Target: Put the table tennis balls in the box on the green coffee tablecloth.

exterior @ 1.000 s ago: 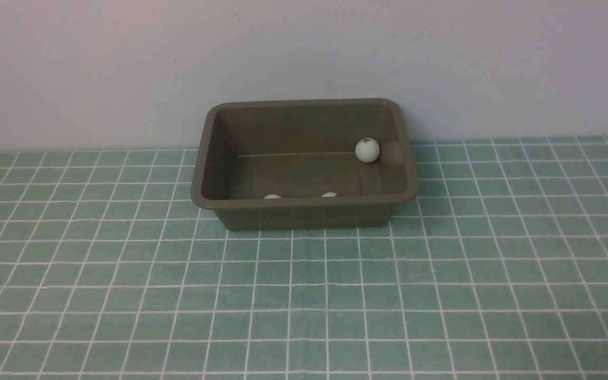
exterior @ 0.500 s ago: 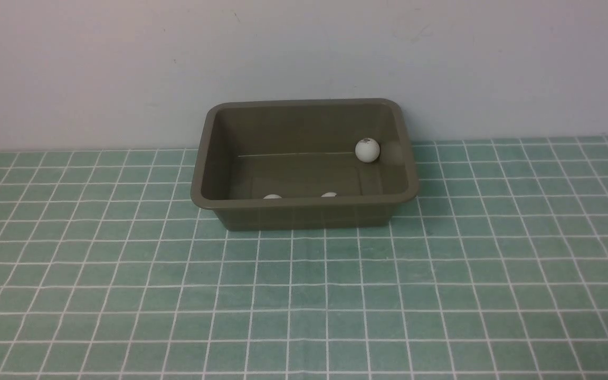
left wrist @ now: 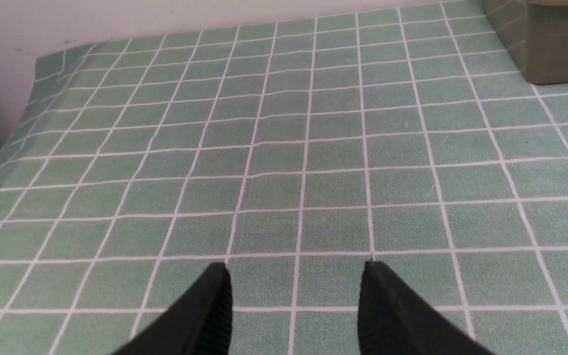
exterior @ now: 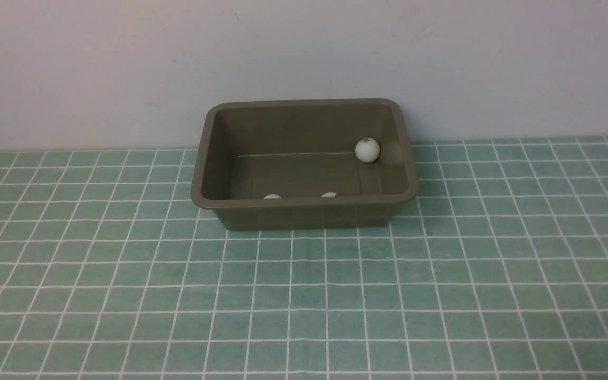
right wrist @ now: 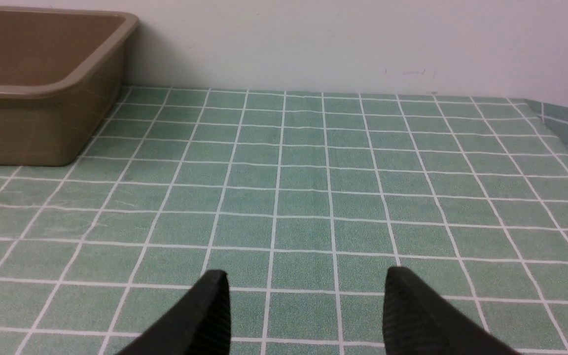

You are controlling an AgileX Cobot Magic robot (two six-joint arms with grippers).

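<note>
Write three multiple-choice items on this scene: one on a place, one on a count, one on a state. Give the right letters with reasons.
1. The olive-brown plastic tub stands
A. by the far wall
B. at the cloth's near edge
C. on a shelf

2. White balls showing in the tub:
A. one
B. three
C. six

3. The left hand is
A. shut on a ball
B. open, empty
C. gripping the tub

Key: 1 A, wall right behind it. 2 B, one ball whole, two peeking over the near rim. 3 B, only teal-green checked cloth between its fingers.

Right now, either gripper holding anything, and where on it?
Nothing held. Left gripper and right gripper are open, only green coffee tablecloth showing between the jaws.
</note>
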